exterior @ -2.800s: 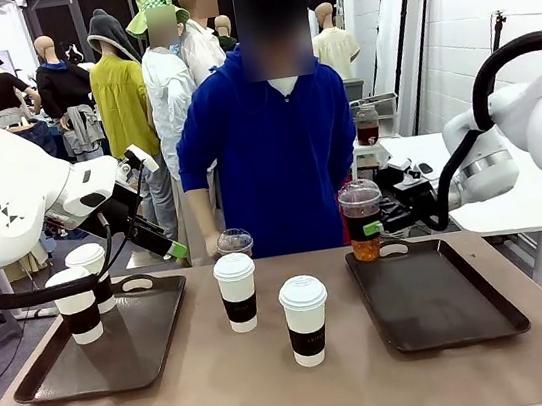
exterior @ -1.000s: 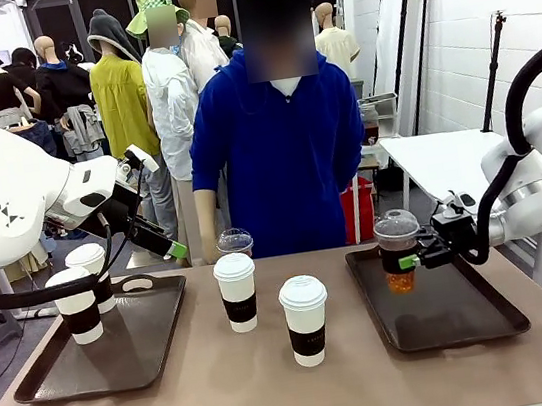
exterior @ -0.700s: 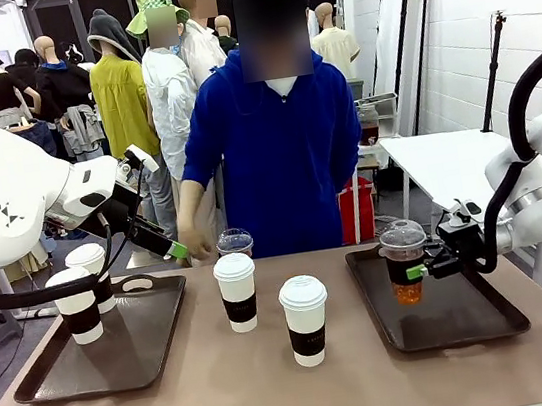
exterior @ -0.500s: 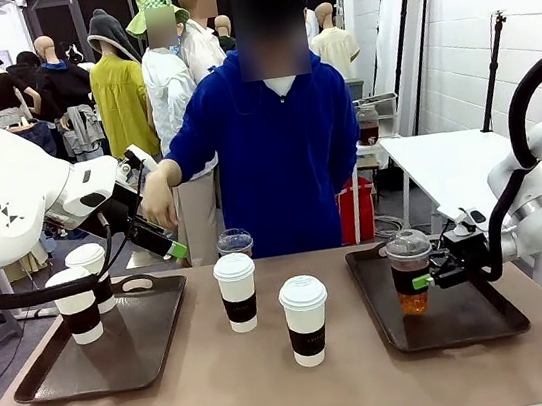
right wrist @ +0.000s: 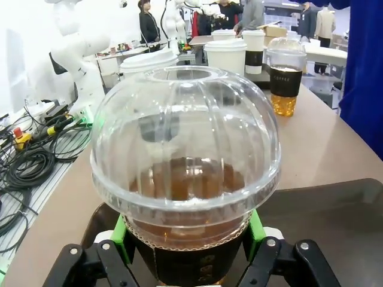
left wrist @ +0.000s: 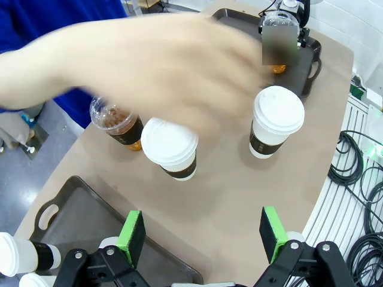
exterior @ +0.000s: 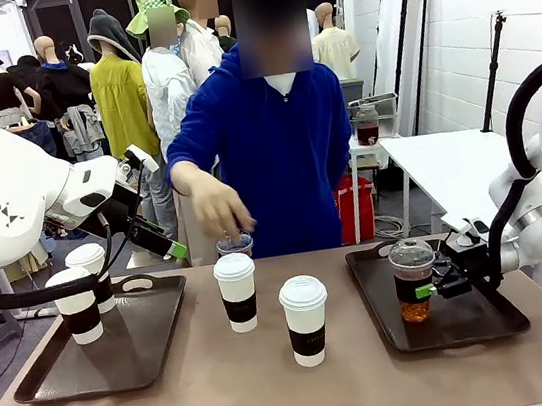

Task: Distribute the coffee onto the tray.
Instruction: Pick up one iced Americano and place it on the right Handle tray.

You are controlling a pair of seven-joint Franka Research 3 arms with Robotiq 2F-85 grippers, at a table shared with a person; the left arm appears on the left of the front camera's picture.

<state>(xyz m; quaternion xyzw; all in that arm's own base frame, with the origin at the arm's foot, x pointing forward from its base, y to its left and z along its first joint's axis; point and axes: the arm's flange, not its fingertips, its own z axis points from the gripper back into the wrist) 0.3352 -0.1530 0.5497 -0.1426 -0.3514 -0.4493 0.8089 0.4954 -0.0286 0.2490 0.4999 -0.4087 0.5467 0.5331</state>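
brown table (exterior: 278, 394) | white side table (exterior: 448, 168) | black floor cables (right wrist: 24, 162)

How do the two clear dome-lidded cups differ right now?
The clear dome-lidded plastic cup at the dark right tray is clamped in the right gripper. The clear dome-lidded cup near the person stands free on the brown table. The person's hand hovers over the second, not the first. Both hold amber-brown liquid.

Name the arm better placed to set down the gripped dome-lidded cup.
Right: the right end effector grips the dome-lidded cup over the right tray; the left end effector hangs open by the left tray.
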